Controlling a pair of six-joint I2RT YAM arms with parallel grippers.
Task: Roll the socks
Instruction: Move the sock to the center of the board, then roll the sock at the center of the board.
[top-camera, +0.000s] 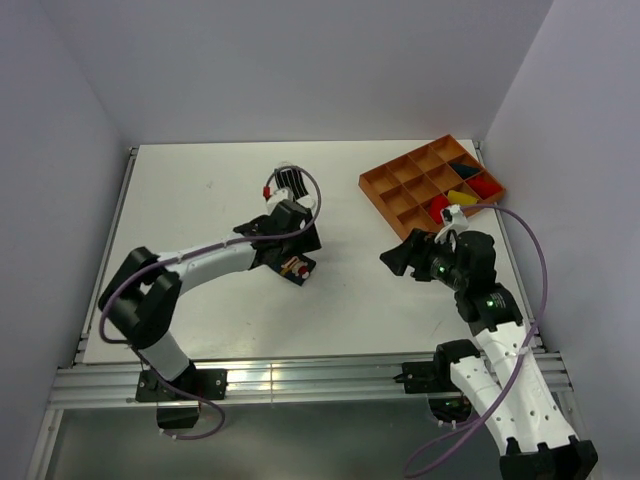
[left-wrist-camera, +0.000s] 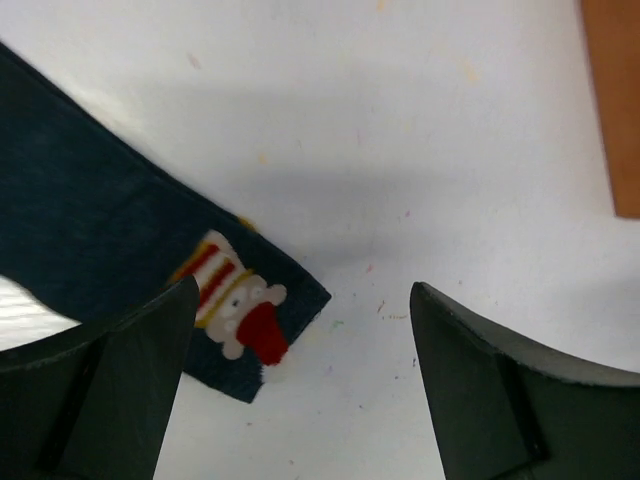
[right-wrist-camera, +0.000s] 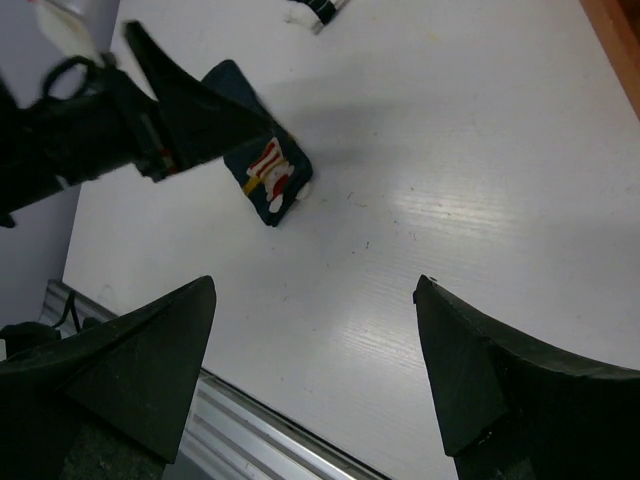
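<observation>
The table (top-camera: 200, 200) is carrying the tray (top-camera: 385, 170) at its far right. The left gripper (left-wrist-camera: 300, 300) is hovering, jaws spread, over the navy sock (left-wrist-camera: 100, 250), seemingly lining up a grasp for rolling. The right gripper (right-wrist-camera: 315, 290) is hanging spread and empty. The striped sock (top-camera: 287, 180) is lying beyond.

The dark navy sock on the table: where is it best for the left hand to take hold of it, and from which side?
I would grip the short end of the dark navy sock that bears the red-and-white figure, coming from straight above. It lies flat on the table, and that free edge lies right below the open left hand.
</observation>
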